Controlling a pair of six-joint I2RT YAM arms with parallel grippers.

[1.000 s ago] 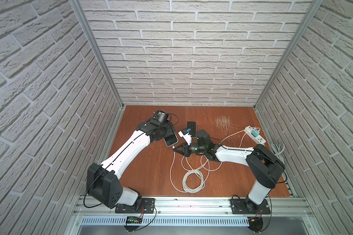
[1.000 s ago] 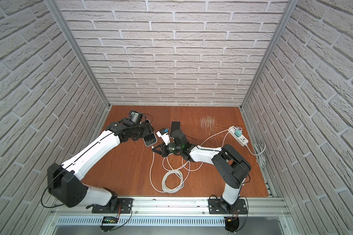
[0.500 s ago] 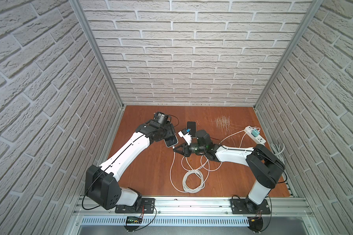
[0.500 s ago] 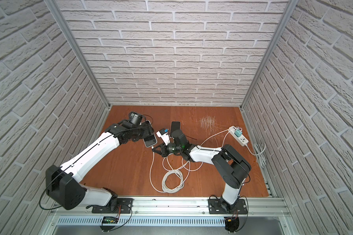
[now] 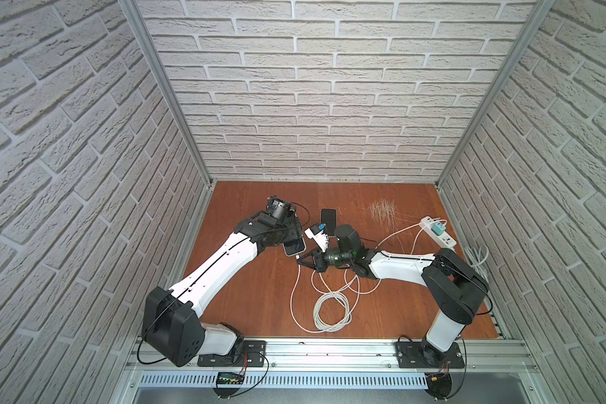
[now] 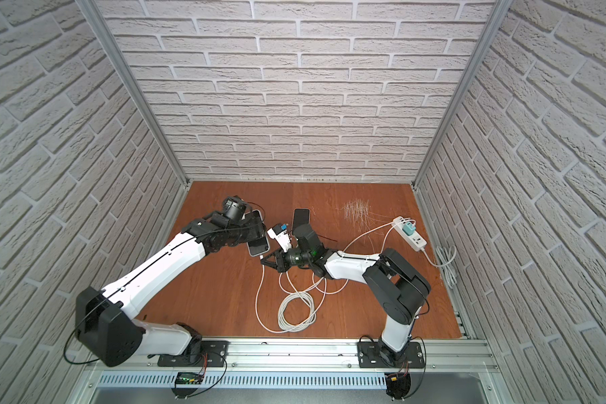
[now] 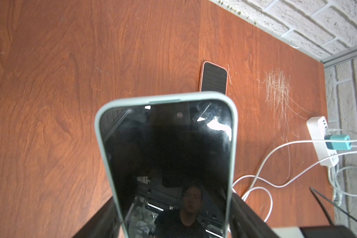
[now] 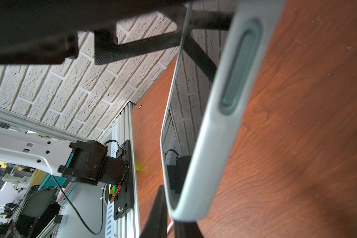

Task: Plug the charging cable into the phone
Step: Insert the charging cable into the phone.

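The lower middle of the left wrist view is filled by the phone [image 7: 167, 164], which has a pale green case and a dark screen facing the camera. A black finger [image 7: 103, 218] presses against each of its long edges. In both top views the left gripper [image 5: 288, 235] [image 6: 252, 232] holds the phone clear of the table [image 5: 259, 297], jaws wide and clamped across its width. The free short end of the phone [image 5: 294, 247] points toward the right arm.

That end meets the tip of the right gripper [image 5: 301, 258] [image 6: 262, 257], whose jaws are pinched together on the end of the charging cable [image 5: 291, 300]. In the right wrist view the phone's [image 8: 214, 134] rounded corner hides the white cable end [image 8: 170, 226] between the dark fingertips. Whether the plug is in the port cannot be told.

From the gripper the cable hangs down to the table and runs into loose loops and a coil [image 5: 329, 328] near the front rail. A second phone [image 5: 329, 217] [image 7: 213, 78] lies flat on the table toward the back wall. Near the right wall lies a white power strip [image 5: 446, 239] with a teal charger [image 5: 436, 229] plugged into it and white cords leading from it. Pale scratches [image 5: 382, 210] mark the wood between the second phone and the strip.
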